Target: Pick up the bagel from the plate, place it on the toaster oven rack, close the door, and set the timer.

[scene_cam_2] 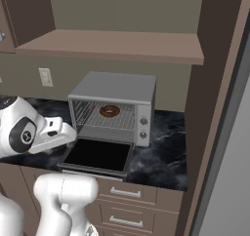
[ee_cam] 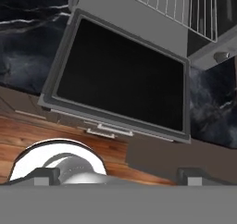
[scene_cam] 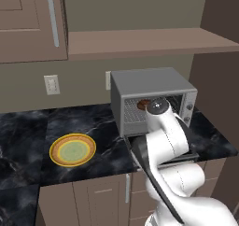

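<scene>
Your claw (ee_cam: 118, 176) hangs spread and empty just outside the lowered dark glass door (ee_cam: 122, 77) of the grey boxy toaster oven (scene_cam_2: 114, 88). Beyond, the dark brown bagel (scene_cam_2: 109, 111) lies on the silver wire rack (scene_cam_2: 119, 118). Judged next: get under the door's front edge and swing it shut.

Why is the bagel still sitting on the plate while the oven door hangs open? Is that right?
Not quite. The bagel is already on the rack inside the toaster oven, as the right base view shows. The plate has nothing on it. The door does hang open.
</scene>
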You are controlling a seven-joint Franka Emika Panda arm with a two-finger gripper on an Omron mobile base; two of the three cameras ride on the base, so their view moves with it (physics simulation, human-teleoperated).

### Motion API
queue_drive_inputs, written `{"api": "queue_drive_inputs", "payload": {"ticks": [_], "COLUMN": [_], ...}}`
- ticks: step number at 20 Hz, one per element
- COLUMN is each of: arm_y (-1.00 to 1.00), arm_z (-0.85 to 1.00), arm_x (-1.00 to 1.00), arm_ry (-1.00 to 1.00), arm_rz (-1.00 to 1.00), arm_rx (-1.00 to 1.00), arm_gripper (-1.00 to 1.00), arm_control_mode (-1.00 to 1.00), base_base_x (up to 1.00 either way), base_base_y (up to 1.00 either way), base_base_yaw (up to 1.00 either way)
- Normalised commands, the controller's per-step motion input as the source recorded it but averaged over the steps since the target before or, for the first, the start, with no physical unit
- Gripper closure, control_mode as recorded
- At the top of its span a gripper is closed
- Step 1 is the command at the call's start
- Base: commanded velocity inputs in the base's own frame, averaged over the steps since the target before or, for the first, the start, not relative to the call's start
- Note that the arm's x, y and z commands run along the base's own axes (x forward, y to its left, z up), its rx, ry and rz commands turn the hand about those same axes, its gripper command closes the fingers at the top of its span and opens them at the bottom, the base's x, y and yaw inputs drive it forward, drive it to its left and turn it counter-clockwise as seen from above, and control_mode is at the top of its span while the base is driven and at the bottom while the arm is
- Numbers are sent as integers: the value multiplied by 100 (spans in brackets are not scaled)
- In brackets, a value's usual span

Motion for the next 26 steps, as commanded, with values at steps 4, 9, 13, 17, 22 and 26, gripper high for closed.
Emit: {"api": "queue_drive_inputs", "payload": {"ticks": [4, 9, 13, 17, 22, 26], "arm_y": [34, 34, 28, 25, 16, 7], "arm_z": [-26, -39, -44, -44, -28, -2], "arm_x": [-16, 0, 3, 1, 3, 21], "arm_ry": [0, 0, 0, 0, 0, 0], "arm_rz": [0, 0, 0, 0, 0, 0], "arm_rx": [-6, -9, -10, -11, -9, -2], "arm_gripper": [-100, -100, -100, -100, -100, -100], "arm_control_mode": [-100, -100, -100, -100, -100, -100], "base_base_x": [0, 0, 0, 0, 0, 0], "base_base_y": [0, 0, 0, 0, 0, 0], "base_base_yaw": [0, 0, 0, 0, 0, 0]}}
